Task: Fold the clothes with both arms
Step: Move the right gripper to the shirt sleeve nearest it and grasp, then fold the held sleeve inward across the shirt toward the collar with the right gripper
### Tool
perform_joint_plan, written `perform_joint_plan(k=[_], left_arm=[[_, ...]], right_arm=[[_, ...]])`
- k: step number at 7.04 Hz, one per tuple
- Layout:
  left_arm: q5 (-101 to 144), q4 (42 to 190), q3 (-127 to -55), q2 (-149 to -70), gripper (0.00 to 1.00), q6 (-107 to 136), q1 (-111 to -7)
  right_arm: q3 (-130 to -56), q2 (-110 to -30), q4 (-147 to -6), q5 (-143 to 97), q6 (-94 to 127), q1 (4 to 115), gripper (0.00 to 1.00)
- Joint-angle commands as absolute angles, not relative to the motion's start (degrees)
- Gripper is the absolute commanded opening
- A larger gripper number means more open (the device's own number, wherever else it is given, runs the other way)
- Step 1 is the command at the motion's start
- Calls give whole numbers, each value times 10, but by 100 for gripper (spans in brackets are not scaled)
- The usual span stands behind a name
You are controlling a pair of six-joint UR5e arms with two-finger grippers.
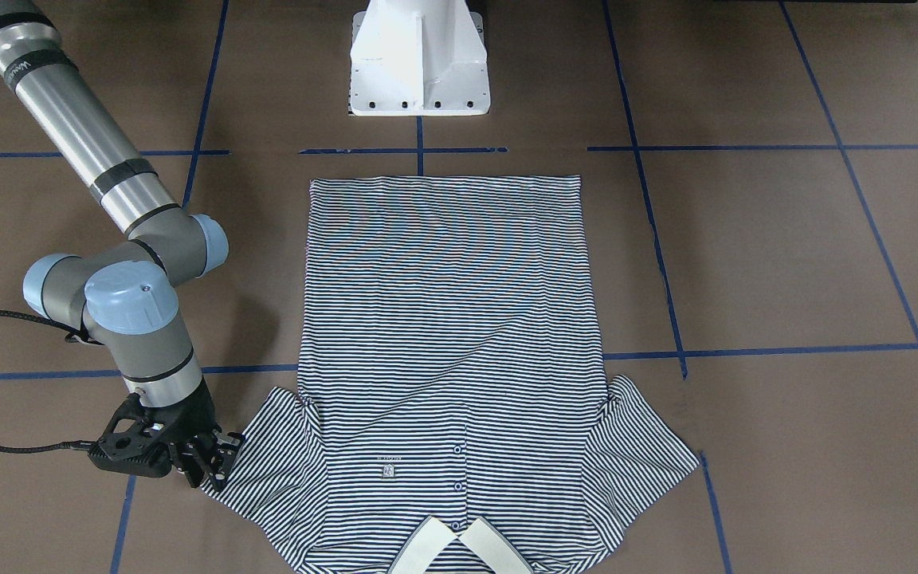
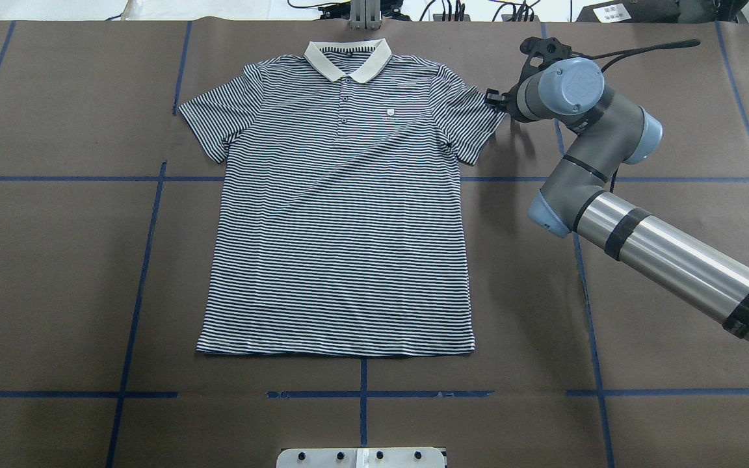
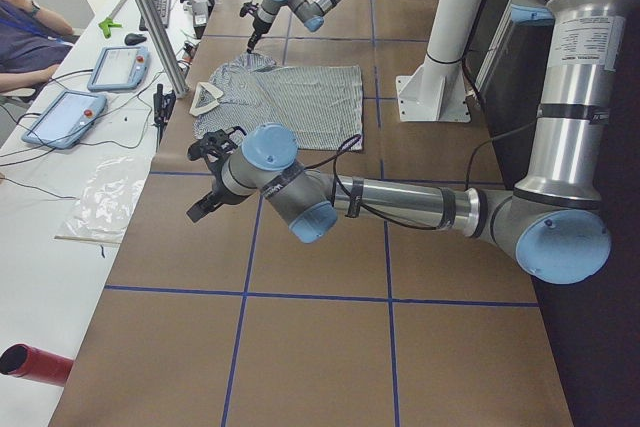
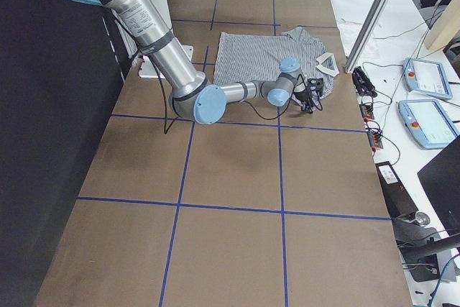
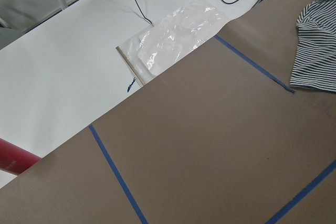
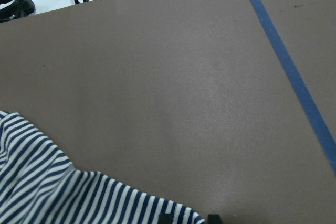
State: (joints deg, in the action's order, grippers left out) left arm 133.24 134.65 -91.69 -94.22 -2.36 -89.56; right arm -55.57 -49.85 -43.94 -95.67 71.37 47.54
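Observation:
The striped polo shirt lies flat and face up on the brown table, its cream collar on the far side from the robot. My right gripper is down at the outer hem of the sleeve on its side. In the right wrist view its two dark fingertips stand apart with the hem between them, and it is closing. My left gripper hovers over bare table well away from the shirt, and I cannot tell whether it is open or shut. Its wrist view shows mostly bare table and the white bench.
The white pedestal base stands behind the shirt's bottom hem. Blue tape lines cross the table. Along the far edge a white bench holds pendants, a plastic bag, cables and a red cylinder. A person's arm rests there.

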Motion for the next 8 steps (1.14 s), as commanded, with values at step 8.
perform_joint_plan(k=[8], left_arm=[[1332, 1347, -916, -940, 100, -25, -895]], right_arm=[[-624, -366, -710, -832, 853, 404, 0]])
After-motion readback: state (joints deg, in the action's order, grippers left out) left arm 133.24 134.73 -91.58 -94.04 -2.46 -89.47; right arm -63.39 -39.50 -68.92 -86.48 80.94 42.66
